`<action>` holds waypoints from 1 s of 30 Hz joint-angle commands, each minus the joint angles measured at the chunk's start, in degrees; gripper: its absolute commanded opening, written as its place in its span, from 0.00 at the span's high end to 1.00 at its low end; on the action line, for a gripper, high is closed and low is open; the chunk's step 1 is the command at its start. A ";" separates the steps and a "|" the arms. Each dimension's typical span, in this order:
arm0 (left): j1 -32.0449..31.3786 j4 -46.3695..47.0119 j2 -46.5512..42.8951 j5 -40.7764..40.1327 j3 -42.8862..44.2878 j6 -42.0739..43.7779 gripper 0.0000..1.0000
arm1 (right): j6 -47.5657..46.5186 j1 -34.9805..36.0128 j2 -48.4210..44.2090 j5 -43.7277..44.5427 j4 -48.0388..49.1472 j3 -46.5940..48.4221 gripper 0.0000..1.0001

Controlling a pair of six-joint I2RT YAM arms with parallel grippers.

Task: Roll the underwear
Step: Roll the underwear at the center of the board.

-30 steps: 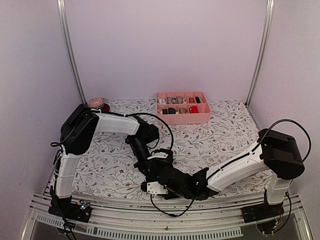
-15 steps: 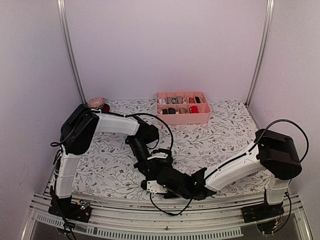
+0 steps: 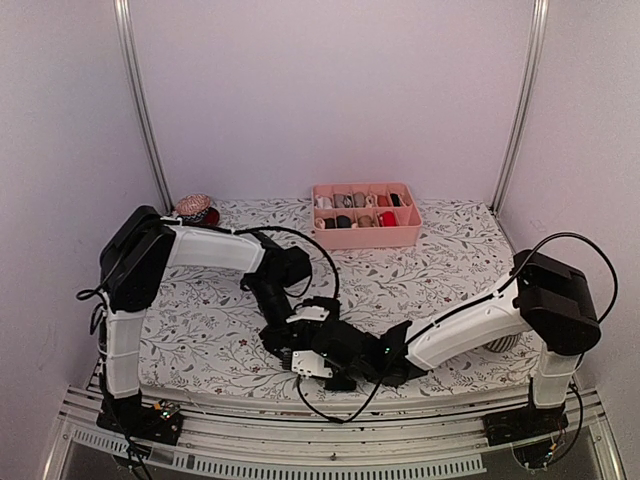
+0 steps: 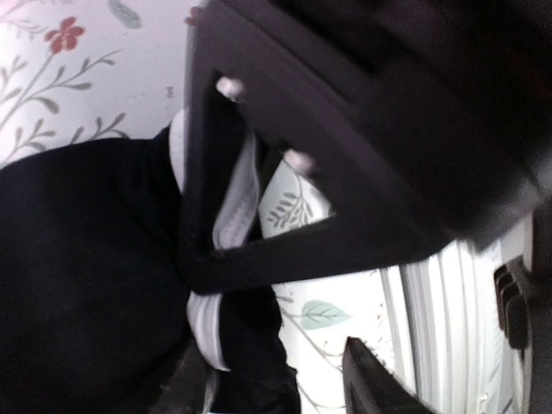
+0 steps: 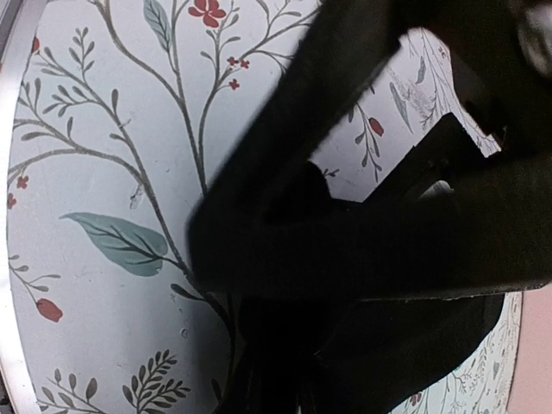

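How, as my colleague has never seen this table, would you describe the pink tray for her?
Start at the flowered table and look to its far edge, against the back wall. The pink tray sits there near the middle, the only rigid box, divided into compartments holding fabric rolls.

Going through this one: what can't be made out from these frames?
Top external: the black fabric briefs with a pale waistband lie under both wrists, so how far they are rolled is hidden.
Left wrist: dark blurred parts sit close to the lens; whether the left tool is open or shut cannot be told.
Right wrist: the same blur hides the right tool.
Top external: the contents of the pink plastic divided tray are too small to identify.
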 commanded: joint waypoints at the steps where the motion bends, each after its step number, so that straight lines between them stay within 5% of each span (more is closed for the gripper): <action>1: 0.49 9.74 -8.69 -7.64 -7.09 -1.31 0.33 | 3.37 -2.61 0.30 -9.35 -6.91 1.41 0.93; 5: 2.14 23.72 -19.62 -10.25 -18.11 -2.08 0.24 | 4.95 -4.20 0.33 -13.21 -9.01 2.56 0.94; 14: 6.04 59.81 -36.96 -12.65 -42.40 -5.15 0.25 | 7.36 -7.87 1.18 -22.80 -14.41 5.48 0.95; 23: 0.23 76.69 -46.80 -19.57 -57.52 1.75 0.28 | 10.55 -13.72 2.98 -38.25 -22.89 12.74 0.94; 30: -8.06 86.26 -42.80 -29.53 -61.74 4.76 0.31 | 11.11 -18.36 7.80 -48.72 -30.30 18.29 0.94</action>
